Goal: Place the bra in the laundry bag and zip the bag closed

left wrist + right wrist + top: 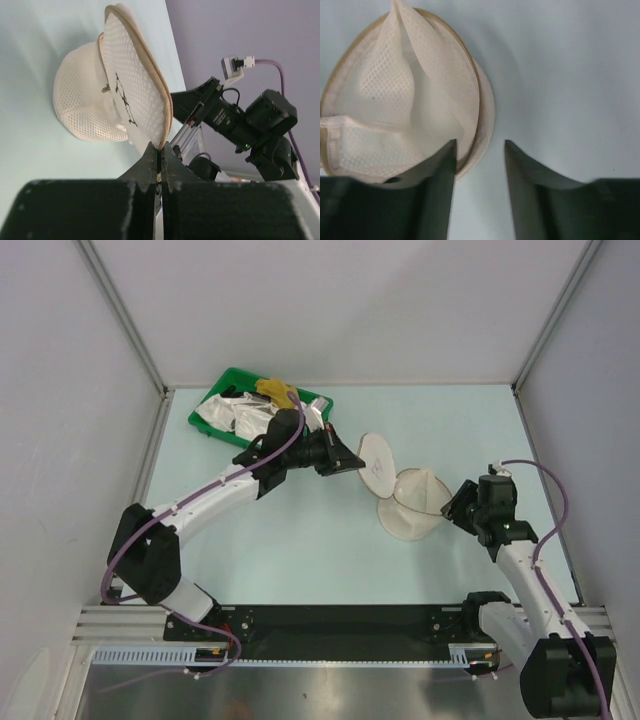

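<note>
Worktop (300, 550) is pale blue, walled by grey panels (350, 300). Left hand (159, 150) pinches the laundry bag (135, 85); right hand (480, 145) gapes beside it.

Left arm (210, 502), right arm (530, 580): white links, black joints, purple cables (270, 61). Right pincer (480, 145) fingers (440, 190) black, tapered.

Count: one round beige mesh laundry bag (405, 508) mid-right of the top view, made of two disc halves; one small mustard-yellow fabric bra (275, 390) and one green plastic tray (205, 412) in the upper left. Shiny white bras (232, 416) in that tray: at least one, but they're bunched, so the exact number is unreadable. Two white-and-black robot arms, left arm (215, 495) and right arm (530, 575), with one two-finger gripper each, left gripper (357, 465) and right gripper (452, 505); one pale blue-green table (300, 550).
</note>
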`<state>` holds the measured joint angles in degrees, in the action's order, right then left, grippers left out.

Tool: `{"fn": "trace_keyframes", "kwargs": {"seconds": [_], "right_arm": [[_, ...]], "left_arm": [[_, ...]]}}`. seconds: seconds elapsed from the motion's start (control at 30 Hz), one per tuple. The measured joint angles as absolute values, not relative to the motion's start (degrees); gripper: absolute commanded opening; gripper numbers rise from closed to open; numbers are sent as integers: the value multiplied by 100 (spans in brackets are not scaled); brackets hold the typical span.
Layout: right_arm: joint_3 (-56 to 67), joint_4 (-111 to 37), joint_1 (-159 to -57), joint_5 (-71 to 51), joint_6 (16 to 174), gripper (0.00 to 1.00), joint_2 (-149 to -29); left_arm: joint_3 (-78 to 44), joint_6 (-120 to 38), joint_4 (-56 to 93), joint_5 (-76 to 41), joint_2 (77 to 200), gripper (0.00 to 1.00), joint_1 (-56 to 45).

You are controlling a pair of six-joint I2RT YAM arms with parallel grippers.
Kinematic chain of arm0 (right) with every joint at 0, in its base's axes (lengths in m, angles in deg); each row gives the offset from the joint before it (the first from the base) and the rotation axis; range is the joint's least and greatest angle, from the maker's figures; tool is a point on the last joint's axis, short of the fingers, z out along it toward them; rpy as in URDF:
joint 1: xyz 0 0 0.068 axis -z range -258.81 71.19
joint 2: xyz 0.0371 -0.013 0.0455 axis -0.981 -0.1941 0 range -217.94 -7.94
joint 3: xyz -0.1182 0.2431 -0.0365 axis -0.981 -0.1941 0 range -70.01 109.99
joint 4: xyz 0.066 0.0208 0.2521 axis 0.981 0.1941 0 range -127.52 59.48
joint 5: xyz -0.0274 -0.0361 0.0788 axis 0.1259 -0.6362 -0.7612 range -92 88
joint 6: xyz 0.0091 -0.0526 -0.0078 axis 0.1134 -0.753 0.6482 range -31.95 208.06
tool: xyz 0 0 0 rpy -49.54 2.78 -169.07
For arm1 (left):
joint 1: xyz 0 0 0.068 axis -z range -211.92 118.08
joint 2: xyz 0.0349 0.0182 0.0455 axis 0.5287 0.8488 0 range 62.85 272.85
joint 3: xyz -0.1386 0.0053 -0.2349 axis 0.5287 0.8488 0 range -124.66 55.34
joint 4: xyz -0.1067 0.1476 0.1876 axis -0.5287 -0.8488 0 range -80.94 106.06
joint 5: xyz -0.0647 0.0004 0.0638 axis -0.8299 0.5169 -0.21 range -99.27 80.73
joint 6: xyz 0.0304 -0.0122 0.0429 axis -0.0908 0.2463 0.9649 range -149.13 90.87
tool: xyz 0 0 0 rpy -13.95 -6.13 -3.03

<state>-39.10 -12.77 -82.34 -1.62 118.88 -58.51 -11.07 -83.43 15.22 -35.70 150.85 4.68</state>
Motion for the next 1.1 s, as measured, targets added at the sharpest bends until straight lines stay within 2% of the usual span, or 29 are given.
{"fn": "trace_keyframes", "kwargs": {"seconds": [0.13,0.27,0.47,0.6,0.67,0.8,0.87,0.93,1.1], "right_arm": [[-3816,-1487,-7607,-662,11792,61,-6113],[-3444,-1860,-6982,-1327,11523,59,-7055],[-2946,-2475,-6929,-2098,11080,43,-8314],[-2944,-2741,-6973,-2378,10979,37,-8498],[-2944,-2870,-6997,-2446,10944,26,-8513],[-2926,-3159,-7063,-2496,10874,20,-8587],[-2793,-3200,-7102,-2507,10835,22,-8793],[-2544,-3141,-7141,-2524,10769,29,-9057],[-2360,-3139,-7327,-2476,10632,29,-9204]], "left_arm": [[-1101,-8105,1549,-3798,15079,0,464],[-939,-7947,1549,-3911,15037,0,464],[-784,-7832,1518,-3975,15009,0,464],[-781,-7799,1518,-3996,14954,0,464],[-781,-7790,1518,-4001,14917,0,464],[-781,-7727,1507,-4012,14884,0,464],[-781,-7700,1452,-4012,14871,0,464],[-784,-7681,1396,-4012,14856,0,464],[-784,-7657,1291,-4010,14766,0,464]]}}
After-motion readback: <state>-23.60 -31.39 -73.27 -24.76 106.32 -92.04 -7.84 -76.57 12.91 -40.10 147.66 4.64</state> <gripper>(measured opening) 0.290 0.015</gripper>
